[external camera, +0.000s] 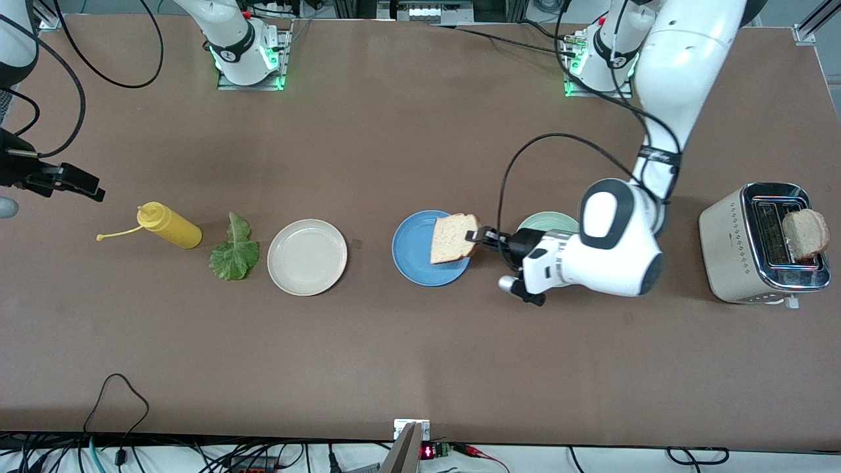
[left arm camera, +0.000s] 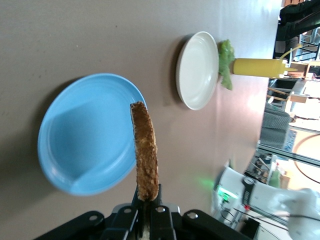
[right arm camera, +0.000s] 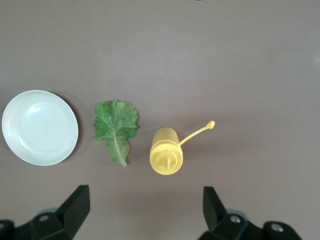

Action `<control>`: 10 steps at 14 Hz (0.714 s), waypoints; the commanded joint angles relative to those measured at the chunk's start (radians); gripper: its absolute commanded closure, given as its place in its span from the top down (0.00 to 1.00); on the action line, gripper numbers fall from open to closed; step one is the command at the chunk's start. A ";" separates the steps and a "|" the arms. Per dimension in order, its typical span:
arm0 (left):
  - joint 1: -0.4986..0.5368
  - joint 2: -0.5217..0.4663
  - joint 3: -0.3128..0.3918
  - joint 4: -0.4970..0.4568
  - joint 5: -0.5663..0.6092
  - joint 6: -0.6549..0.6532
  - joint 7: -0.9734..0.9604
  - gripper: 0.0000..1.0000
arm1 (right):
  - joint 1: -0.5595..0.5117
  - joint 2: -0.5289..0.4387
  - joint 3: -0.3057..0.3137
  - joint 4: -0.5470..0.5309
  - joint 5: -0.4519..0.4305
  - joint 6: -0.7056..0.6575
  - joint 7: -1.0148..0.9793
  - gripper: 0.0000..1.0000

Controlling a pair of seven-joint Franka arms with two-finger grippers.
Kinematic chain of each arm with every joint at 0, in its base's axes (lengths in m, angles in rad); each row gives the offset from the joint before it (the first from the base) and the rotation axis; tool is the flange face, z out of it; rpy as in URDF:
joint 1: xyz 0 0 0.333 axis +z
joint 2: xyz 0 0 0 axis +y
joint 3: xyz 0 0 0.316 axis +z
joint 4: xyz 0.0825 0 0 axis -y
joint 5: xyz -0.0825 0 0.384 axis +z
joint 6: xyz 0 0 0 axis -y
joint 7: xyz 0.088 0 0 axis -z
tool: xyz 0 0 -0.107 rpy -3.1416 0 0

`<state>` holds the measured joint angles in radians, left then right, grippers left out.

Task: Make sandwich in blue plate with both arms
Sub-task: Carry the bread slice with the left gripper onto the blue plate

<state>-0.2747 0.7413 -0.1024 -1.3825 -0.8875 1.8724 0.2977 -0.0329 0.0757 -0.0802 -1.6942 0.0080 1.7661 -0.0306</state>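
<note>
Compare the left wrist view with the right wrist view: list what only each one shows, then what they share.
Only the left wrist view: the left end effector shut on a bread slice, held edge-on over the blue plate.

Only the right wrist view: the right end effector, fingers open and holding nothing, over bare table near the bottle.

Both: the beige plate, the lettuce leaf and the yellow squeeze bottle in a row on the brown table. The leaf lies flat between plate and bottle, not on any plate.
</note>
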 commanded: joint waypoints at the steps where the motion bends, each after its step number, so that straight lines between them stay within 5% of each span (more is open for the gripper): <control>1: -0.052 -0.005 0.009 -0.119 -0.103 0.147 0.128 0.00 | -0.001 0.007 -0.001 0.016 0.017 -0.014 0.005 1.00; 5: -0.075 0.018 0.009 -0.236 -0.339 0.217 0.394 0.00 | -0.002 0.016 -0.001 0.014 0.018 -0.014 0.009 1.00; 7: -0.075 0.018 0.010 -0.245 -0.344 0.217 0.400 0.06 | -0.002 0.018 0.000 0.014 0.018 -0.011 0.009 1.00; 8: -0.072 0.018 0.012 -0.244 -0.341 0.217 0.391 0.40 | -0.002 0.021 0.000 0.014 0.018 -0.013 0.009 1.00; 9: -0.064 0.016 0.013 -0.244 -0.334 0.215 0.403 0.98 | -0.004 0.026 0.000 0.014 0.030 -0.011 0.009 1.00; 10: -0.061 0.010 0.018 -0.245 -0.324 0.208 0.403 1.00 | -0.004 0.032 0.000 0.016 0.047 -0.013 0.009 1.00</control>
<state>-0.3409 0.7789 -0.0946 -1.6091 -1.2009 2.0832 0.6701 -0.0331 0.0934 -0.0802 -1.6941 0.0221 1.7660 -0.0306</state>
